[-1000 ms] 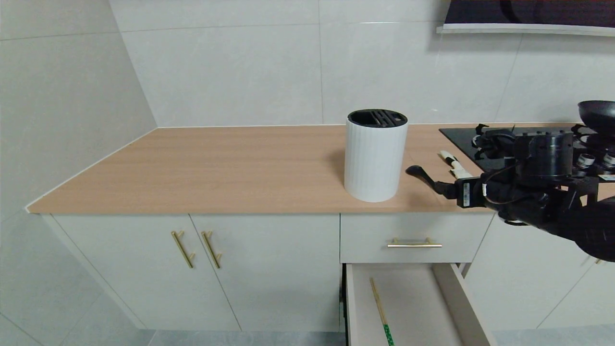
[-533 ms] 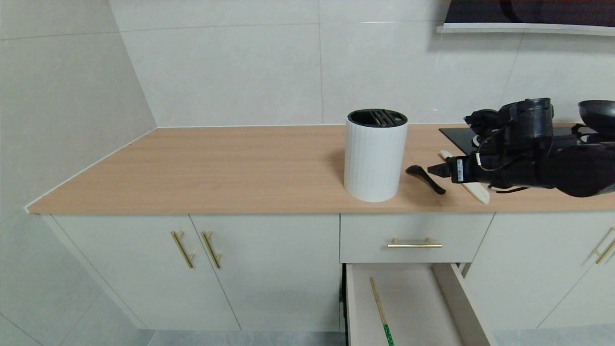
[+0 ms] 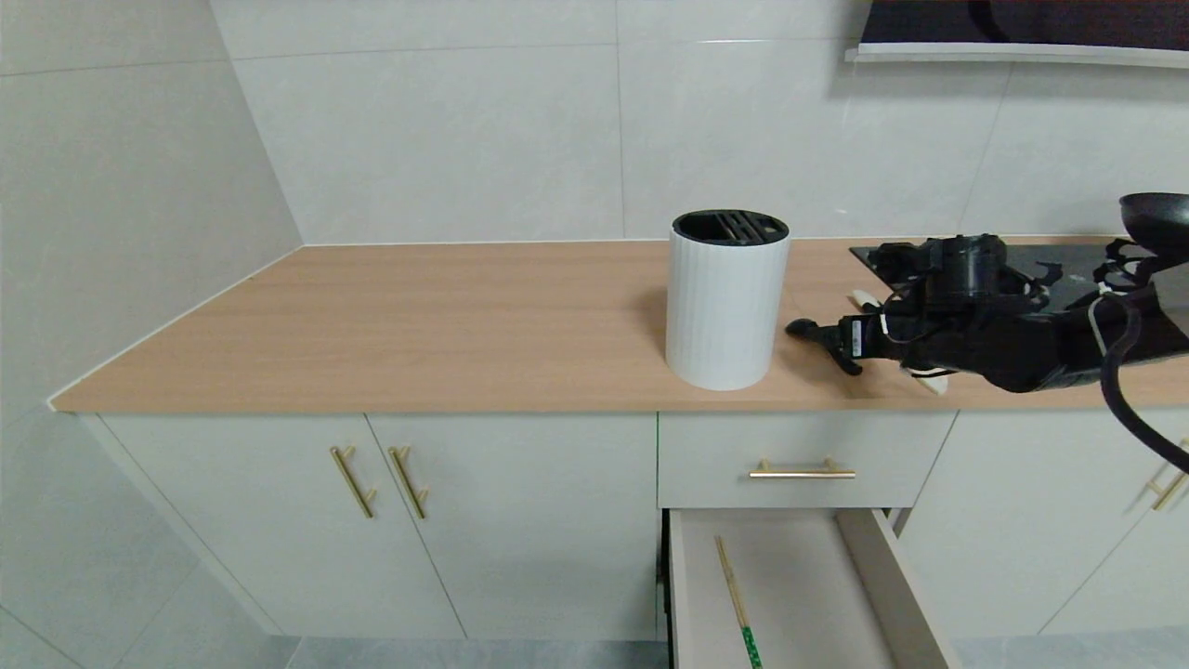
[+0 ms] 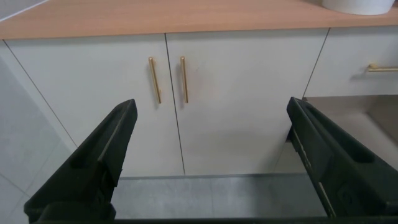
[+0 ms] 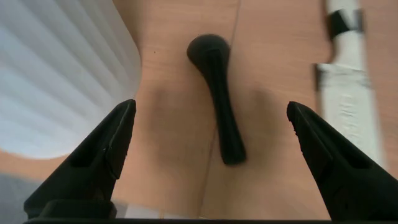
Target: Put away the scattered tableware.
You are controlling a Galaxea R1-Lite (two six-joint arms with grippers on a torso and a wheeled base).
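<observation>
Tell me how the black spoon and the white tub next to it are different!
The spoon is black, thin and lies flat; the tub is white, ribbed and stands upright. The tub is much bigger than the spoon. Both rest on the wooden counter.

head view: white knife with black band (image 3: 864,298) mostly hidden behind black right arm (image 3: 1022,348), both ends showing | pale open drawer (image 3: 799,595) and wooden chopsticks with a green end (image 3: 734,595) cut by lower edge; stick count too thin to tell | black pan (image 3: 1155,214) cut by right edge | right wrist view: white ribbed cylindrical holder (image 5: 56,74) cut by edge
</observation>
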